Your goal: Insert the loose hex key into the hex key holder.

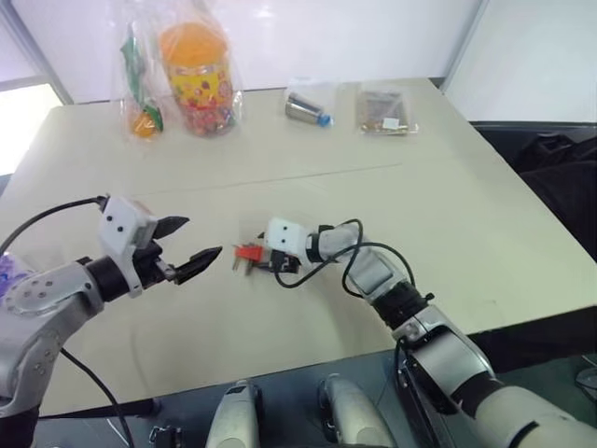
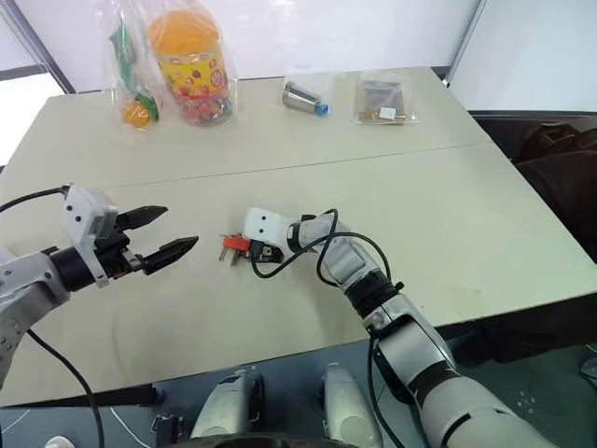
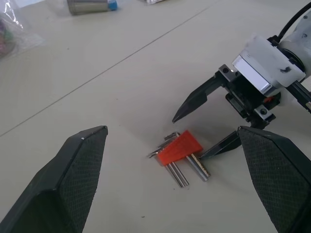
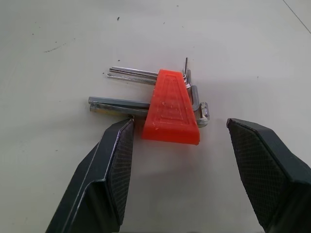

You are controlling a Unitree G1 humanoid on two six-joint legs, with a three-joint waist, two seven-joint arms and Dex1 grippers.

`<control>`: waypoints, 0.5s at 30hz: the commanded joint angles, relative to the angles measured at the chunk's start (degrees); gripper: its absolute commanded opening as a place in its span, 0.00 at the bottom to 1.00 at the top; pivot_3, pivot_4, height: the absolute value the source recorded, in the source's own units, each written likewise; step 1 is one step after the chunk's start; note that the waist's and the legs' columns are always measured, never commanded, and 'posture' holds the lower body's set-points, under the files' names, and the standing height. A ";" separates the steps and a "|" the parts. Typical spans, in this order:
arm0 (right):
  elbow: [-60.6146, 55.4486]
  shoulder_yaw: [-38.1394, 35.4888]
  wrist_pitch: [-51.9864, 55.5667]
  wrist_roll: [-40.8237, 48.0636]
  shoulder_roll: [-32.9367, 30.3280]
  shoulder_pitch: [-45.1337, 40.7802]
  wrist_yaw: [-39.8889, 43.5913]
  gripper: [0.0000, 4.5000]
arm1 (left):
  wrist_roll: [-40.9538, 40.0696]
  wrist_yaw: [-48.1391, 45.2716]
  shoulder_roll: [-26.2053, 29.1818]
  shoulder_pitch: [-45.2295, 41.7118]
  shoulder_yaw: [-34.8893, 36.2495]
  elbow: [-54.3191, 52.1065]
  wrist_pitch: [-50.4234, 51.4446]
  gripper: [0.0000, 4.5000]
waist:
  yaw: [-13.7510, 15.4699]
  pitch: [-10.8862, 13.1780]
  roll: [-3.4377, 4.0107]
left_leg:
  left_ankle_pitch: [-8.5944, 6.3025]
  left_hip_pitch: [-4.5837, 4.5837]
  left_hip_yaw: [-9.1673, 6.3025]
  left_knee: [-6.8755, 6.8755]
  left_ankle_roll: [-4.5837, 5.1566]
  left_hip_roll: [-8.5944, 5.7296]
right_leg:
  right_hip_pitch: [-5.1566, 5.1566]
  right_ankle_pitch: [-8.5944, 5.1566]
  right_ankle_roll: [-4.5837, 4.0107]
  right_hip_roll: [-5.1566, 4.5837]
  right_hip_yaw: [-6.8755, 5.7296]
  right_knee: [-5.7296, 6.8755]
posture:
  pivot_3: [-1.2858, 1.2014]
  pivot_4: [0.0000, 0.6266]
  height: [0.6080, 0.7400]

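We see the hex key holder [image 4: 171, 109] lying flat mid-table, toward the near edge, metal keys sticking out both sides. Right gripper [image 4: 179, 160] straddles it, fingers apart, one tip touching the longest key, not clamped. Left gripper [image 1: 187, 245] hovers just beside it, fingers wide apart, empty. Bagged jar [image 1: 196, 67] sits at the far edge.

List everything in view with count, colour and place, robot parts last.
hex key holder: one, red-orange, with metal keys through it, lying mid-table between the right gripper's fingers.
bagged jar: one, orange lid, far left of table.
bagged toy: one, green and orange, beside the jar.
metal cylinder: one, silver with blue tip, bagged, far centre.
small packet: one, brownish, far right.
table: one, beige.
left gripper: black fingers, open, left of the holder.
right gripper: black fingers, open around the holder.
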 commanded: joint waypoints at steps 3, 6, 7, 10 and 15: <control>4.53 0.88 0.73 -0.23 0.50 0.54 0.80 0.41 | -0.11 0.69 -0.19 -0.08 1.50 -2.45 -1.17 1.00 | -0.39 -0.01 0.00 | 0.00 0.07 -0.01 -0.04 0.00 0.00 | 0.06 0.00 0.00 0.00 0.00 0.00 | 0.52 0.24 1.00; 5.98 0.76 0.04 -0.44 0.30 0.49 0.58 0.23 | -0.02 0.90 -0.27 -0.05 1.37 -2.54 -1.25 1.00 | -0.43 -0.01 0.01 | 0.00 0.20 -0.01 -0.05 0.00 0.00 | 0.16 -0.01 -0.02 0.00 0.00 0.01 | 0.52 0.24 1.00; 6.22 0.78 -0.59 -0.68 0.15 0.46 0.13 0.23 | -0.01 0.98 -0.29 -0.11 1.30 -2.51 -1.26 1.00 | -0.42 -0.02 0.00 | 0.00 0.26 -0.01 -0.06 0.00 0.00 | 0.22 -0.04 -0.08 0.00 0.00 0.01 | 0.52 0.24 1.00; 5.67 0.38 -4.68 -1.73 -0.49 0.35 -3.16 0.23 | 0.10 0.99 -0.26 -0.27 1.01 -2.28 -1.34 1.00 | -0.42 -0.02 0.00 | 0.00 0.37 0.00 -0.06 -0.01 0.00 | 0.34 -0.10 -0.17 -0.01 0.00 0.01 | 0.52 0.24 1.00; 2.21 -0.02 -22.99 -10.17 -6.58 -2.08 -18.65 0.23 | -1.15 -0.05 -0.34 -2.77 0.16 -0.36 -1.13 1.00 | 0.19 0.02 0.02 | 0.00 0.30 0.02 -0.05 -0.02 -0.07 | 0.24 -0.11 -0.19 -0.10 0.02 0.01 | 0.52 0.24 1.00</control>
